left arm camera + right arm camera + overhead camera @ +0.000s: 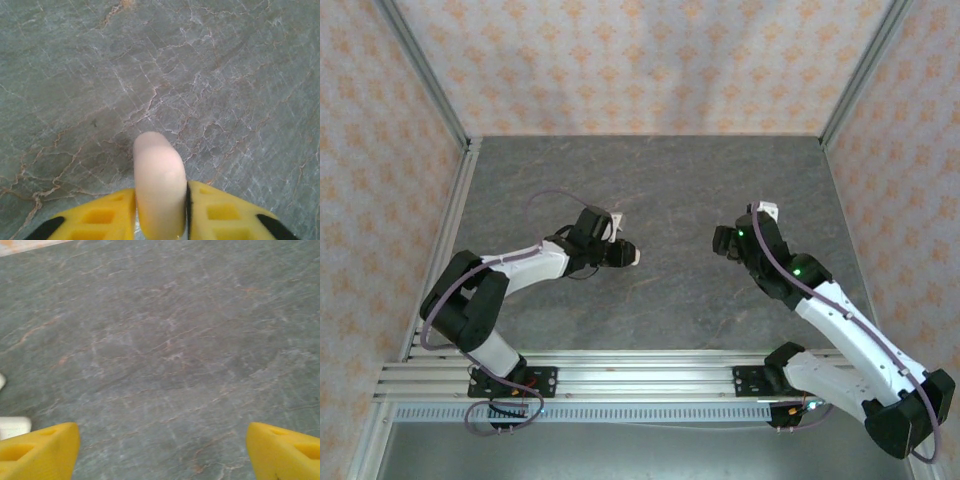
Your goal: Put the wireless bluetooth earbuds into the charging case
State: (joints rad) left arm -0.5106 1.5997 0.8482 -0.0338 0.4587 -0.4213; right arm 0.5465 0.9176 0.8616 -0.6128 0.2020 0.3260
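Two robot arms reach over a grey marbled table (670, 180) walled in by patterned panels. Your left gripper (620, 253) sits left of the table's centre, pointing right, with a small white case (159, 175) at its tip. In the left wrist view the case is a smooth, rounded white shape standing out between the yellow fingers (220, 210), which sit close against it on both sides. A thin dark line runs between the case and the finger on the right of that view, so you cannot tell whether the grip is firm or just loosened, nor whether the case rests on the table. Your right gripper (725, 241) is right of centre, facing the left one, well apart from it. In its wrist view the fingers (40, 450) are spread wide with only bare table between them. A white shape (12, 427) shows at that view's left edge, too cropped to identify.
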